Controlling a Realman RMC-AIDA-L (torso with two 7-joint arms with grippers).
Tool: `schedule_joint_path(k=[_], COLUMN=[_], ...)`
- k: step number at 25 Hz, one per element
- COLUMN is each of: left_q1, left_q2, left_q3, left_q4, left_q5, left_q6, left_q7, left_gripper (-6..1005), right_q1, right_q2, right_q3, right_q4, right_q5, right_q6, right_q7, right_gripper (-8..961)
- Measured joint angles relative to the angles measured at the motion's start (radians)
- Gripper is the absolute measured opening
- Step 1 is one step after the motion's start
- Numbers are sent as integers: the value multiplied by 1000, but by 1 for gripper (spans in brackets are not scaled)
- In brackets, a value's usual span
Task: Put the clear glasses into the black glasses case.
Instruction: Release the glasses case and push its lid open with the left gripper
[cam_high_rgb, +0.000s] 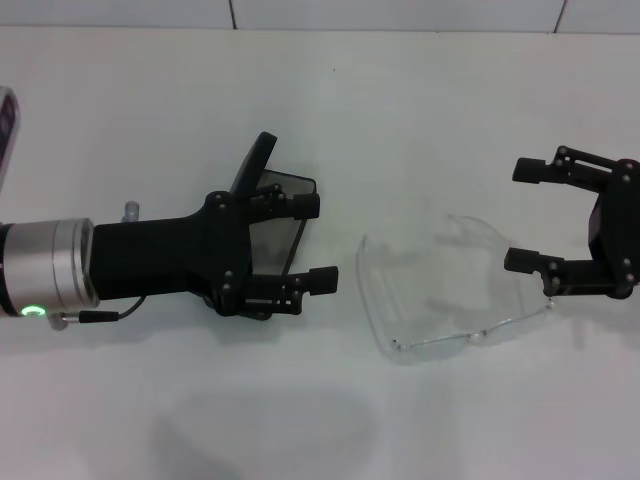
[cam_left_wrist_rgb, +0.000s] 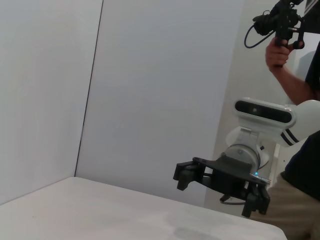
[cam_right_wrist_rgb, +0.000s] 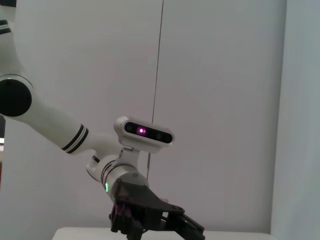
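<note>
The clear glasses (cam_high_rgb: 445, 290) lie on the white table right of centre, their lens front toward the near edge. My right gripper (cam_high_rgb: 522, 215) hovers open just right of them, its nearer finger close to one clear arm. The black glasses case (cam_high_rgb: 257, 162) stands open left of centre, with its lid raised. My left gripper (cam_high_rgb: 318, 243) is open above the case and hides most of it. Neither gripper holds anything. The left wrist view shows the right gripper (cam_left_wrist_rgb: 215, 194) from afar, open above the table.
My left wrist camera pokes in at the head view's far left edge. A pale wall runs along the back. In the left wrist view a person (cam_left_wrist_rgb: 300, 165) with a camera rig stands behind my right arm.
</note>
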Motion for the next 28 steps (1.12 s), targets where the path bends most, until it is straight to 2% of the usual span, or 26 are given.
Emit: schedule_joint_path(k=[12,17,21,24,27,28], left_q1=[-5,-4,4,19,35,36], left_q2=[-5,-10,6,11,-11,-26], left_q3=[-3,-39,-70,-100,-129,-138], left_q4=[0,9,124,265,398,437], left_q5=[-2,-1,22,116,270,339], left_q6=[-6,-9,-53,-137,-234,-266], left_q7=[14,-14,-209,-390,-533,-576], left_gripper=[873,873,873,873,873,874], right_q1=[2,4,2,-3,-8,-11], right_q2=[3,5,5,4,5,6], right_q3=[5,13,13,13,12,12], right_q4=[-3,-3,-4,-4,-5,-5], right_q5=[0,0,0,0,0,0], right_q6=[8,7,-7,-13,-14,-14], right_q7=[-2,2,7,7,8,8], right_gripper=[843,843,843,842,842,842])
